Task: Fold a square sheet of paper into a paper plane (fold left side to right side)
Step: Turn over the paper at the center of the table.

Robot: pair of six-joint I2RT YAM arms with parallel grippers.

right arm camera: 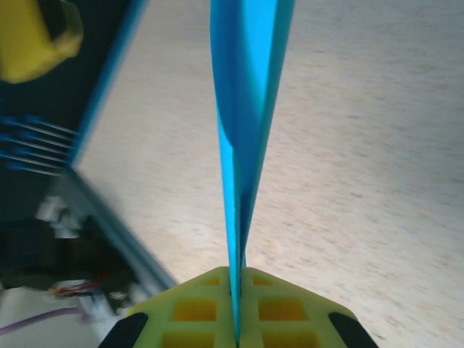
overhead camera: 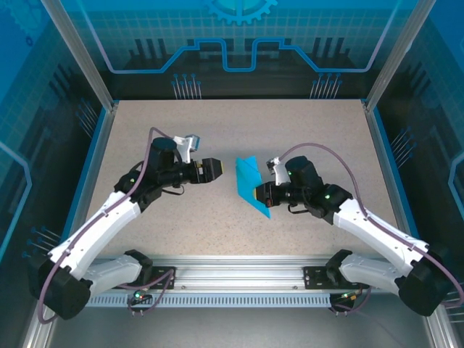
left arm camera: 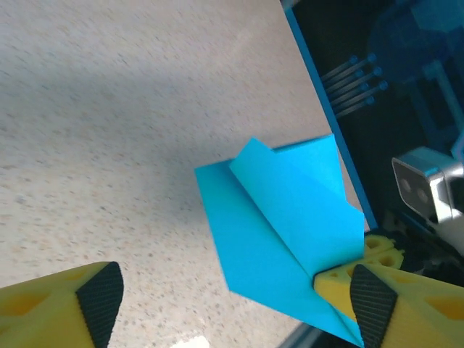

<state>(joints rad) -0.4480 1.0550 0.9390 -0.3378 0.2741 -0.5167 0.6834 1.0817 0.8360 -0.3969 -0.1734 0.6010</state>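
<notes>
Jaws report: right jaws are clamping shut on the paper at its lower corner, holding the folded sheet up on edge over mid-counter, I'm guessing to keep the crease closed. Left jaws are hanging wide apart just beside it, pads not touching, probably leaving that arm free for the next fold. My right wrist view is catching the paper edge-on, so I'm not counting layers. Can't tell whether its bottom edge is touching the counter.

White-and-black arms, purple cables (yellow jaws)
</notes>
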